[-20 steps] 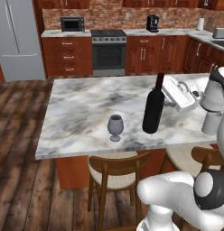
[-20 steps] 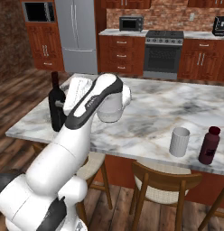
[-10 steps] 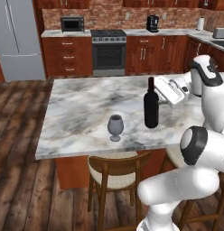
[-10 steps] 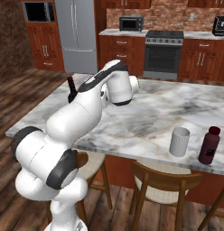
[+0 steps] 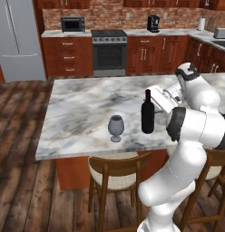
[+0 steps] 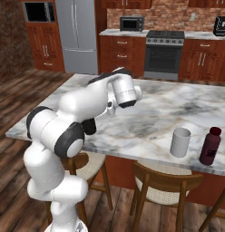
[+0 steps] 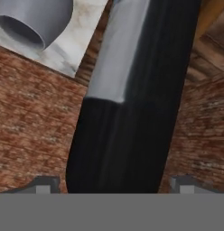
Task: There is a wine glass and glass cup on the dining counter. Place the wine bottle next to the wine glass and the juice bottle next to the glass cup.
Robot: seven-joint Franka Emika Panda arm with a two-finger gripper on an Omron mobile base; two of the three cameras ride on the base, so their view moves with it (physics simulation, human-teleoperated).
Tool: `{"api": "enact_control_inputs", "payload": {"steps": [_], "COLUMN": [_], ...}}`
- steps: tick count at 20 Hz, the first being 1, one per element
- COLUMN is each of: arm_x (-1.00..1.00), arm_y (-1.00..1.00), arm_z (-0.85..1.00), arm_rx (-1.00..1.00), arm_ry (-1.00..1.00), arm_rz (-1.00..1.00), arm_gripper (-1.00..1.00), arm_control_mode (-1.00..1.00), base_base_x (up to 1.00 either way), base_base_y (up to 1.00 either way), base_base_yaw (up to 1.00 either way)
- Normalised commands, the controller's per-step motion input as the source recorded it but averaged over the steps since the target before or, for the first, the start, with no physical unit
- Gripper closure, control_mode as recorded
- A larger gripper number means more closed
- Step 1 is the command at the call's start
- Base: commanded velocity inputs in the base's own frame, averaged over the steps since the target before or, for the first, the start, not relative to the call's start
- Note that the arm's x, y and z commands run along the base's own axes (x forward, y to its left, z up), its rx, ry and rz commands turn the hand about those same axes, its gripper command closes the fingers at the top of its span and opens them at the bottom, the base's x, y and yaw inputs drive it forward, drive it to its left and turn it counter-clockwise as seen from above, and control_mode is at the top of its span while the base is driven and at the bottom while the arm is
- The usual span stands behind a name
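1. The dining counter (image 5: 78,113) is a long slab of white-and-grey veined marble on a red-brown wood base, with wooden cushioned stools (image 5: 114,174) tucked along its near edge.
2. The wine bottle (image 5: 148,113) is upright near the front edge of the marble, black and glossy with a slim neck.
3. The wine glass (image 5: 116,128) stands just to the left of the wine bottle, close beside it but apart from it, its smoky grey bowl on a short stem.
4. In the right base view the glass cup (image 6: 180,142) and the juice bottle (image 6: 210,146) stand side by side near the counter's front edge, the juice bottle to the right of the cup.
5. The gripper (image 5: 157,100) sits at the right of the wine bottle's upper body; in the hand view the bottle runs between the two fingertips (image 7: 44,185), but whether they press on it cannot be told.
6. The room behind has a brick backsplash, red-brown cabinets, a black stove (image 5: 109,52), a microwave (image 5: 72,24), a coffee maker (image 5: 153,23) and a steel refrigerator (image 5: 17,41) at far left.
7. The floor (image 5: 23,149) is dark wood plank.
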Motion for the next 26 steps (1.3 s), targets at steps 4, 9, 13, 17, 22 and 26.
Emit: {"api": "enact_control_inputs", "payload": {"steps": [4, 9, 13, 17, 22, 26], "arm_x": [0.31, 0.19, 0.02, 0.07, 0.3, 0.31], "arm_y": [0.0, 0.0, 0.0, 0.0, 0.0, 0.0], "arm_z": [-0.32, -0.46, -0.25, -0.11, -0.5, -0.48], "arm_rx": [0.0, 0.0, 0.01, 0.05, 0.01, 0.0], "arm_ry": [-0.14, -0.14, -0.07, 0.0, 0.0, 0.0], "arm_rz": [0.04, 0.04, 0.02, 0.0, 0.0, 0.0], "arm_gripper": [1.0, 1.0, 1.0, 1.0, 1.0, 1.0], "arm_control_mode": [-1.0, -1.0, -1.0, -1.0, -1.0, -1.0], "base_base_x": [0.0, 0.0, 0.0, 0.0, 0.0, 0.0], "base_base_y": [0.0, 0.0, 0.0, 0.0, 0.0, 0.0], "base_base_yaw": [0.0, 0.0, 0.0, 0.0, 0.0, 0.0]}}
